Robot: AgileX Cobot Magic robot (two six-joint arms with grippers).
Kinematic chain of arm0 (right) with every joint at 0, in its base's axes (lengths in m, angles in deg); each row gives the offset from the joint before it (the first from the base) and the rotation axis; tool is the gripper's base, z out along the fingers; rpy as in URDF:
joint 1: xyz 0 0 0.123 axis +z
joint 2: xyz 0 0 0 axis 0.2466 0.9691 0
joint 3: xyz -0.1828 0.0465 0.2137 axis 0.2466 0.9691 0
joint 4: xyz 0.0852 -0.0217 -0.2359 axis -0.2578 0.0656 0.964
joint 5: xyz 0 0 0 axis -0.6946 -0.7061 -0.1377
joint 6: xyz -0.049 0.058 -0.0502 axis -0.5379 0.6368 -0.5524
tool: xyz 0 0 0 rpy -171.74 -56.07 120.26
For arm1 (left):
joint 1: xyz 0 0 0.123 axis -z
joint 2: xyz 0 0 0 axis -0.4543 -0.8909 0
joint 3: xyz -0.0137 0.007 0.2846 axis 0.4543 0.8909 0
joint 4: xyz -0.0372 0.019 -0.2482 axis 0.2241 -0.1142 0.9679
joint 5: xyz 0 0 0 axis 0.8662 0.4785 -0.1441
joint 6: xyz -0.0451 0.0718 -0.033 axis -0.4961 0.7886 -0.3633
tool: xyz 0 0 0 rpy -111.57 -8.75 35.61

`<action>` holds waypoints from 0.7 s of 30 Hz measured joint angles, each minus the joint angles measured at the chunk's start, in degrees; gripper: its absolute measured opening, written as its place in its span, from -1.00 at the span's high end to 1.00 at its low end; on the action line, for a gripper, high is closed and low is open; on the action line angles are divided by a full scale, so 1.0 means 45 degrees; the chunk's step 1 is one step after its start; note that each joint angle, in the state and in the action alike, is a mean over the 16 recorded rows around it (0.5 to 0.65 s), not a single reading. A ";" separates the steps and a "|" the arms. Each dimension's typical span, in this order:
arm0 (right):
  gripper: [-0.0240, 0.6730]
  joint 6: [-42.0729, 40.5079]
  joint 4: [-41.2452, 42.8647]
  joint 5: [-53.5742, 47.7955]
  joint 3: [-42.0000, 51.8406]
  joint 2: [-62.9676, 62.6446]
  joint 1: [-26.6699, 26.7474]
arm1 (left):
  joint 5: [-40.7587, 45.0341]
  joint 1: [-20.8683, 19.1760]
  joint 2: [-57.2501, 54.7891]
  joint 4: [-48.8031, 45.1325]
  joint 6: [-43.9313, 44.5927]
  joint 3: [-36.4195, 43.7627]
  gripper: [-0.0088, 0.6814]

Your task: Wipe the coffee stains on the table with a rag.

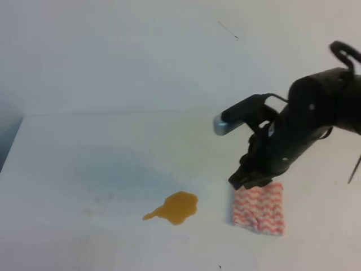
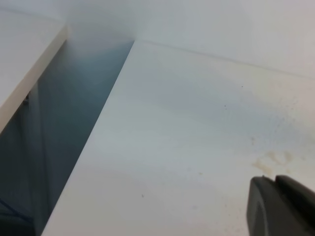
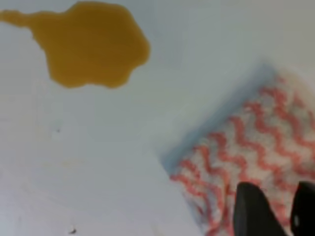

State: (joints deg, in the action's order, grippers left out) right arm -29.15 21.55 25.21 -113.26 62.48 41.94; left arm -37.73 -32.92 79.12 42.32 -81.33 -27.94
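The coffee stains point(image 1: 175, 207) form one amber puddle with a thin tail on the white table point(image 1: 84, 158), left of the rag point(image 1: 259, 209). The rag is a folded red-and-white zigzag cloth lying flat. My right gripper point(image 1: 248, 180) hangs over the rag's upper left corner. In the right wrist view its fingers point(image 3: 251, 214) stand apart, so the right gripper point(image 3: 278, 211) is open just above the rag point(image 3: 256, 137), with the coffee stains point(image 3: 91, 46) at the upper left. In the left wrist view the left gripper point(image 2: 276, 209) shows at the lower right, its dark fingers pressed together over bare table point(image 2: 187, 128).
The table's left edge point(image 2: 98, 128) drops into a dark gap beside a white ledge point(image 2: 29, 64). Faint yellowish smudges point(image 2: 273, 160) mark the surface near the left gripper. A white wall point(image 1: 141, 51) rises behind the table.
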 joint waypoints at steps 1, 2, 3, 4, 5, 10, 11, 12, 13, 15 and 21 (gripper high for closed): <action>0.48 0.0199 0.0250 -0.0032 -0.0199 0.0285 0.0189 | 0.0000 0.0000 0.0000 0.0000 0.0000 0.0000 0.98; 0.43 0.0373 0.0459 -0.0070 -0.0375 0.0549 0.0352 | 0.0000 0.0000 0.0000 0.0000 0.0000 0.0000 0.98; 0.39 0.0528 0.0626 -0.0108 -0.0532 0.0801 0.0490 | 0.0000 0.0000 0.0000 0.0000 0.0000 0.0000 0.98; 0.35 0.0661 0.0749 -0.0146 -0.0666 0.1030 0.0604 | 0.0000 0.0000 0.0000 0.0000 0.0000 0.0000 0.98; 0.31 0.0776 0.0833 -0.0184 -0.0776 0.1241 0.0697 | 0.0000 0.0000 0.0000 0.0000 0.0000 0.0000 0.98; 0.20 0.1236 0.0843 -0.0292 -0.1048 0.2027 0.0927 | 0.0000 0.0000 0.0000 0.0000 0.0000 0.0000 0.98; 0.20 0.1333 0.0821 -0.0276 -0.1061 0.2132 0.0940 | 0.0000 0.0000 0.0000 0.0000 0.0000 0.0000 0.98; 0.19 0.1433 0.0799 -0.0251 -0.1069 0.2229 0.0947 | 0.0000 0.0000 0.0000 0.0000 0.0000 0.0000 0.98; 0.19 0.1527 0.0776 -0.0219 -0.1074 0.2318 0.0950 | 0.0000 0.0000 0.0000 0.0000 0.0000 0.0000 0.98; 0.18 0.1695 0.0720 -0.0149 -0.1081 0.2485 0.0950 | -0.0001 0.0000 0.0000 0.0000 0.0000 0.0000 0.98; 0.18 0.2154 0.0517 0.0078 -0.1117 0.2962 0.0950 | -0.0010 0.0000 0.0000 0.0000 0.0000 -0.0070 0.98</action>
State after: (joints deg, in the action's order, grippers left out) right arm -19.45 23.88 25.56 -118.29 75.81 46.22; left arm -37.77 -32.92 79.12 42.32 -81.33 -28.26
